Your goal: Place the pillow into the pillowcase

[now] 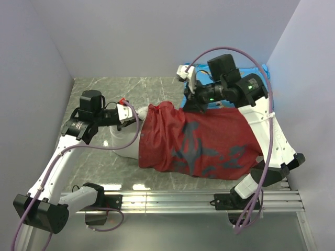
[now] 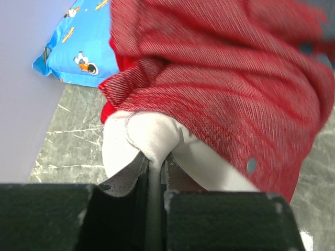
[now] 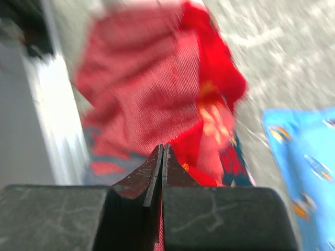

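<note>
The red pillowcase [image 1: 204, 141] lies across the middle of the table, dull red face with dark grey markings up. It covers most of the white pillow [image 1: 124, 142], whose left end sticks out of the case's left side. My left gripper [image 1: 135, 116] is shut on a pinch of the pillow's white fabric [image 2: 149, 133] at its exposed end, right by the case's edge [image 2: 220, 78]. My right gripper [image 1: 189, 102] is at the case's far edge and is shut on a fold of the pillowcase [image 3: 152, 89]; the fingertips [image 3: 157, 157] meet with red cloth between them.
A blue cartoon-print pillow [image 1: 265, 69] lies at the back right behind the right arm; it also shows in the left wrist view [image 2: 78, 47] and the right wrist view [image 3: 309, 167]. Walls close the table on the left, back and right. The marble tabletop [image 1: 99, 86] shows at the far left.
</note>
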### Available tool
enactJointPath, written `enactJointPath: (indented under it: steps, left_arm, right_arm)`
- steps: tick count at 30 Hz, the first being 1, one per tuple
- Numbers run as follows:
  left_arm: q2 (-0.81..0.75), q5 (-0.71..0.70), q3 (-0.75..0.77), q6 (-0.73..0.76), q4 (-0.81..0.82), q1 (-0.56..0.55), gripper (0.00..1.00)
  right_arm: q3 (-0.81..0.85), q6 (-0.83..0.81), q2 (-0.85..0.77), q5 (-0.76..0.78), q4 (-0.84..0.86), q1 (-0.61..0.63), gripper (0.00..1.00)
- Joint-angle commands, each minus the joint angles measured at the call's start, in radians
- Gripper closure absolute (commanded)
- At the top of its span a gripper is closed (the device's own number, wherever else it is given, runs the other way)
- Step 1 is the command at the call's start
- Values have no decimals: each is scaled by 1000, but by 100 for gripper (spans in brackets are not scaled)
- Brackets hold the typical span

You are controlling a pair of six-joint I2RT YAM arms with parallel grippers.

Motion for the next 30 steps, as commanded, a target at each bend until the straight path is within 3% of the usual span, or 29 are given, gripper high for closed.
enactJointPath:
  steps: [1, 3, 6, 12, 15, 18, 22, 24, 25, 27, 28, 29, 30]
  left_arm:
    - [10, 63, 36, -120, 176, -12, 100]
    - [21, 67, 47, -163, 216, -17, 99]
    - [21, 60, 42, -218, 259, -26, 100]
    - [-42, 30, 36, -200, 161, -17, 100]
    - [-82, 9, 28, -273, 124, 1, 100]
    - [-88, -104, 30, -442, 138, 6, 100]
    - [36, -359, 47, -637, 146, 6, 100]
    - [108, -512, 64, -691, 128, 30, 100]
    - [171, -532, 61, -712, 140, 56, 100]
    - [240, -591, 51, -790, 173, 150, 100]
    - [315, -603, 59, -800, 176, 185, 100]
    - [354, -605, 70, -820, 178, 266, 100]
    - [392, -577, 102, -817, 175, 312, 91]
  right_arm:
    - [-69, 317, 12, -118, 350, 120, 100]
    - [-165, 455, 21, -101, 546, 157, 100]
    - [-267, 519, 50, 11, 686, 185, 100]
    - [-310, 381, 18, 138, 581, 23, 100]
    - [-292, 288, -7, 181, 558, -53, 100]
    - [-262, 218, 15, 252, 582, -64, 100]
    - [-252, 215, 108, 354, 717, -32, 100]
    - [-128, 250, 219, 382, 734, -12, 100]
    - [-62, 267, 260, 390, 714, 1, 80]
    - [185, 315, 361, 402, 589, 2, 61]
    - [254, 325, 378, 407, 541, 2, 41]
    - [300, 327, 380, 408, 497, -2, 38]
    - [307, 313, 340, 384, 420, -5, 33]
